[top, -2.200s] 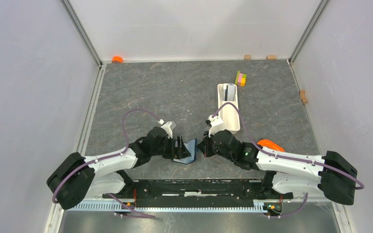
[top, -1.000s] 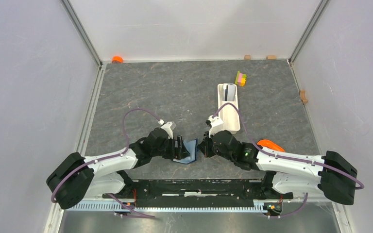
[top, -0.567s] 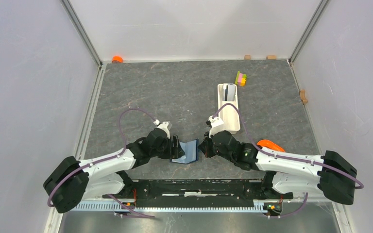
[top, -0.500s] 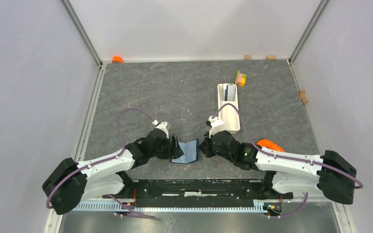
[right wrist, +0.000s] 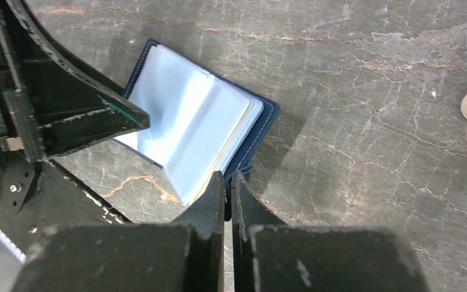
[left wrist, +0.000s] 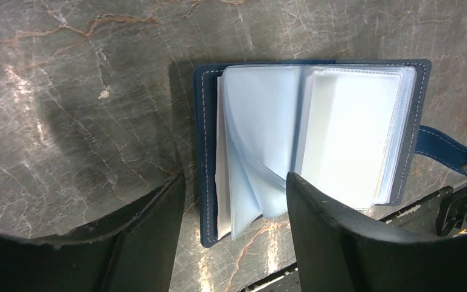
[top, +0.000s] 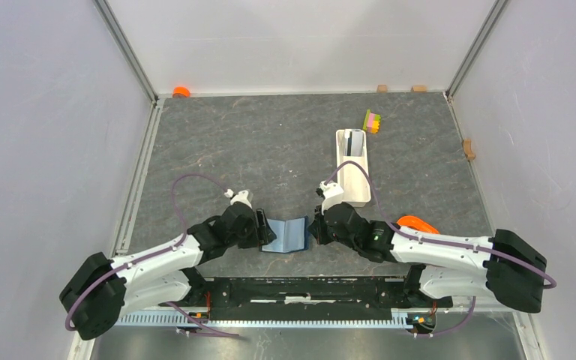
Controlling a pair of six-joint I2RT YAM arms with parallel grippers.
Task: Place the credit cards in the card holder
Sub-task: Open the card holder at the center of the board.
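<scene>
Card holder lies open on the grey table, toward 6 o'clock of the surface in the top view and between the two arms. Its navy cover is down and its clear plastic sleeves face up. In the left wrist view some of the sleeves bow upward from the spine.

The left gripper sits at the holder's 9 o'clock. Its jaws stand well apart and grip nothing. One finger is over bare table beside the cover, and the other is over the sleeves.

The right gripper is at the holder's 3 o'clock with its jaws pressed together. A blue strap runs from the card holder's edge toward those jaws, and they seem to pinch it, though the contact itself is hidden behind the fingertips.

At about 1 o'clock from the holder and well apart from it lies a long white tray. A small grey stack at the tray's far end is probably the credit cards, but it is too small to be sure. A yellow-pink-green block stack sits just beyond the tray, at its 1 o'clock.
</scene>
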